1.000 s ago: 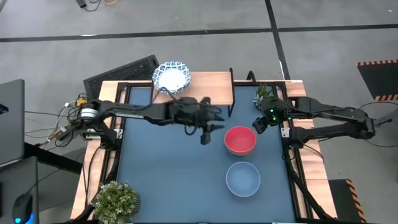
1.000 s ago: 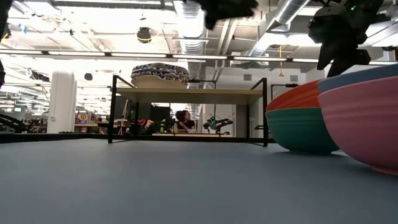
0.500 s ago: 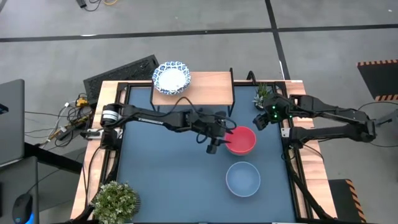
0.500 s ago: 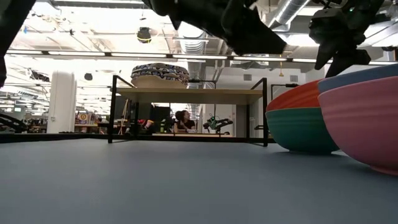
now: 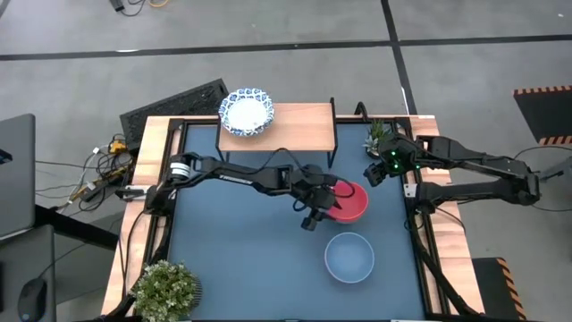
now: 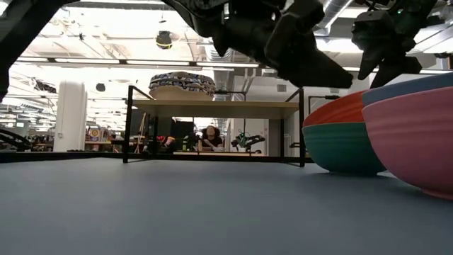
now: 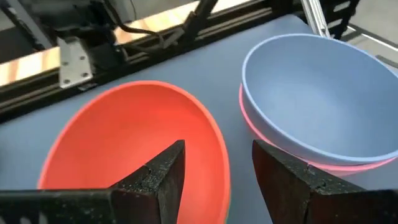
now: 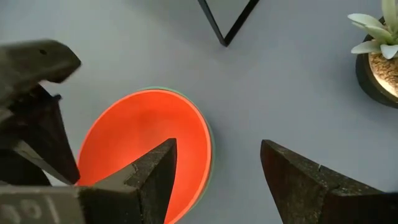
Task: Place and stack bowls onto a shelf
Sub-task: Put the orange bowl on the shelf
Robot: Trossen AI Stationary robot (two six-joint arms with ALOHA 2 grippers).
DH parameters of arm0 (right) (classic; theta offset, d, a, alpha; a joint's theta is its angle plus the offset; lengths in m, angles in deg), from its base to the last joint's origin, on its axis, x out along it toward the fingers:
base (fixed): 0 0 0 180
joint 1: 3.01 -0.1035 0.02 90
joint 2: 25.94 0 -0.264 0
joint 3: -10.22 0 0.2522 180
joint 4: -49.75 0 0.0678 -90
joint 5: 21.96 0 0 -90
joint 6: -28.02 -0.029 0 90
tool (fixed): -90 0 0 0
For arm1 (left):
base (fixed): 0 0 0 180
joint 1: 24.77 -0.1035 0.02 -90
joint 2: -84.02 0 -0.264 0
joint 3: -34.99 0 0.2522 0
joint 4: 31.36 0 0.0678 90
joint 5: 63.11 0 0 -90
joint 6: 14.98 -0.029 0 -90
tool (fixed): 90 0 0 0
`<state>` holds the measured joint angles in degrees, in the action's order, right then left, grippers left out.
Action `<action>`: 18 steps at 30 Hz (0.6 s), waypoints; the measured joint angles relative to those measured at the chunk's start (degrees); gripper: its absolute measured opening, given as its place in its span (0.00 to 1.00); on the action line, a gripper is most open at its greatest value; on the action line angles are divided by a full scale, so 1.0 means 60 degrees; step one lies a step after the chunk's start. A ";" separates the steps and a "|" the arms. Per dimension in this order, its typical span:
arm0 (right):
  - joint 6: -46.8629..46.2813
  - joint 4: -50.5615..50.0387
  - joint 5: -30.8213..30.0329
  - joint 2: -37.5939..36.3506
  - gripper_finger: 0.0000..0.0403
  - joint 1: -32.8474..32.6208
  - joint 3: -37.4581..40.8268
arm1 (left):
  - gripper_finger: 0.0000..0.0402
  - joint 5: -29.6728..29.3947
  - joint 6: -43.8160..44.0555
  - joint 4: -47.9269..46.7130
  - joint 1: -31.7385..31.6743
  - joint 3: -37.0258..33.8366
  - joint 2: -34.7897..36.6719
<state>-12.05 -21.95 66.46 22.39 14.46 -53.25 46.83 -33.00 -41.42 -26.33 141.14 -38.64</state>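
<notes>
Now my left gripper (image 5: 315,212), jaws parted and holding nothing, hangs at the near-left rim of the red bowl (image 5: 349,201), which sits mid-table in front of the shelf (image 5: 299,125), nearer me than the idle right gripper (image 5: 374,170).

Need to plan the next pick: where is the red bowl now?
High view: the red bowl sits right of table centre, just behind the pale blue bowl, left gripper at its rim.
</notes>
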 joint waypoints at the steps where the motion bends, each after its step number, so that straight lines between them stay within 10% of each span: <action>1: 0.0003 -0.0003 0.0000 0.0000 0.64 -0.0002 0.0000 | 0.43 0.0048 -0.0004 -0.0036 0.0000 0.0048 -0.0074; 18: 0.0262 0.0000 0.0004 0.0000 0.64 -0.0004 0.0000 | 0.28 -0.0713 -0.0579 -0.1230 0.0047 0.0071 -0.0221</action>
<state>-10.48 -21.94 66.48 22.39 14.44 -53.25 42.55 -36.47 -48.80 -26.05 141.56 -39.97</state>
